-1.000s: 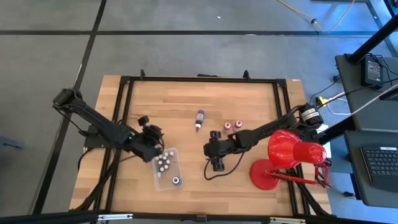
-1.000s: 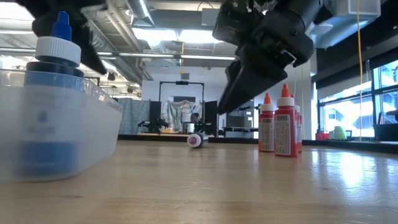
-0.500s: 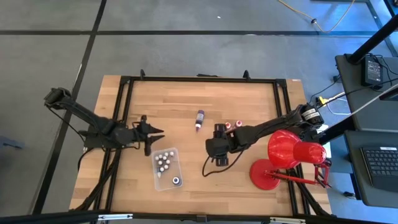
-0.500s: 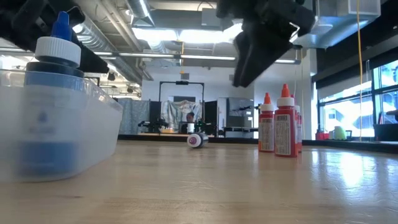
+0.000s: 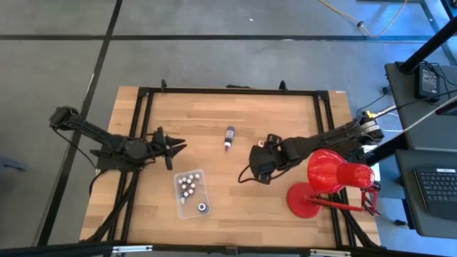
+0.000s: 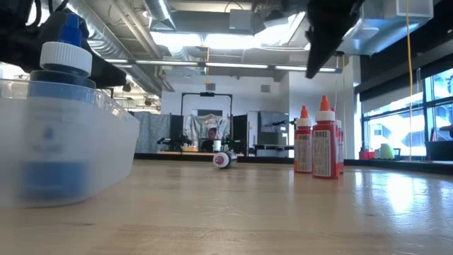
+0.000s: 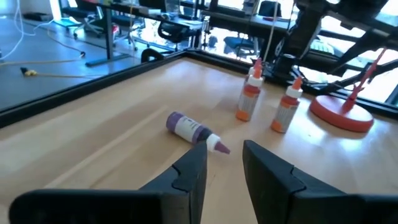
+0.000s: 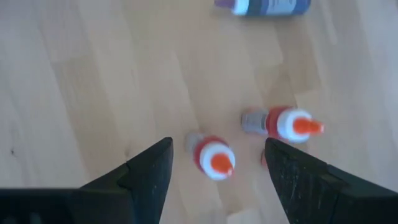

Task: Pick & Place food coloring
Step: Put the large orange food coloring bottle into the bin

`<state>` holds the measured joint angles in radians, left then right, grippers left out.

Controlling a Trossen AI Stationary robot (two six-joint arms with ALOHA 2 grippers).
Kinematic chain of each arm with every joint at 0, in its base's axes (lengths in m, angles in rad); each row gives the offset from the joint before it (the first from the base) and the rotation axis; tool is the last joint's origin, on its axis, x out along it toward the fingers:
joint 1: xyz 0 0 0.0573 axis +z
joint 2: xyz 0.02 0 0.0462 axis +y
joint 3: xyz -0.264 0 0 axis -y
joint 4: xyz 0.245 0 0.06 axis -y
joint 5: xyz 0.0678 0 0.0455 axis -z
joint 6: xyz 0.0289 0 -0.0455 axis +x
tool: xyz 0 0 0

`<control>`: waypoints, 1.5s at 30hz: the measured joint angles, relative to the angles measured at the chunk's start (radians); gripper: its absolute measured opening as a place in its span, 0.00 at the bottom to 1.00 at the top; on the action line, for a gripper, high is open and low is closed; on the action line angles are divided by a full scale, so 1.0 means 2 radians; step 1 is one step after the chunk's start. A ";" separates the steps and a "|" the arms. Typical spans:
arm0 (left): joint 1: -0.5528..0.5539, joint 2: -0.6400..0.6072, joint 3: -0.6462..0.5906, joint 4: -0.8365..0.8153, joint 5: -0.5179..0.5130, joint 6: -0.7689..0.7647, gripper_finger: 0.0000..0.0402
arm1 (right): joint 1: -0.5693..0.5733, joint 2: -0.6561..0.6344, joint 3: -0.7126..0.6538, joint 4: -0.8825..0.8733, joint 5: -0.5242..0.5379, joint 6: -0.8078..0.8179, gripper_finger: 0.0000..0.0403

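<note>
Hovering above three upright red dropper bottles [image 8: 212,155], our right hand [image 8: 217,177] spreads wide; our empty left hand [image 7: 224,163], fingers slightly parted, faces the toppled purple bottle [image 7: 189,129] nearby.

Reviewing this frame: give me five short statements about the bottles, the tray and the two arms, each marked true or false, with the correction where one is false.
1. The purple bottle lies on its side on the bare table. True.
2. The clear tray is empty. False: it holds several small bottles.
3. The right gripper hangs above the three red bottles with open jaws. True.
4. The left gripper is holding a bottle. False: nothing is between its jaws, which point toward the purple bottle.
5. All three red bottles lie flat on the table. False: they stand upright with orange tips up, near the red lamp.
</note>
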<state>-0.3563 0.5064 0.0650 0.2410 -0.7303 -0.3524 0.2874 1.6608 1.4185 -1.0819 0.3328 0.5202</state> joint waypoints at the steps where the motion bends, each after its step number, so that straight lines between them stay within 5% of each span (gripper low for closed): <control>1: 0.001 0.000 0.000 0.000 0.000 0.000 0.25 | 0.002 0.000 0.000 -0.007 0.000 0.006 0.63; 30: 0.026 0.001 0.001 0.013 -0.002 0.043 0.25 | -0.046 0.003 -0.123 0.079 -0.059 0.078 0.62; 42: 0.026 0.001 0.001 0.012 -0.004 0.043 0.25 | -0.046 0.002 -0.123 0.085 -0.057 0.074 0.30; 45: 0.026 0.001 0.001 0.012 -0.004 0.043 0.25 | -0.043 0.002 -0.123 0.085 -0.056 0.074 0.30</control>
<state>-0.3046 0.5076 0.0662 0.2657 -0.7387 -0.2661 0.2010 1.6657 1.1732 -0.9117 0.2217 0.6687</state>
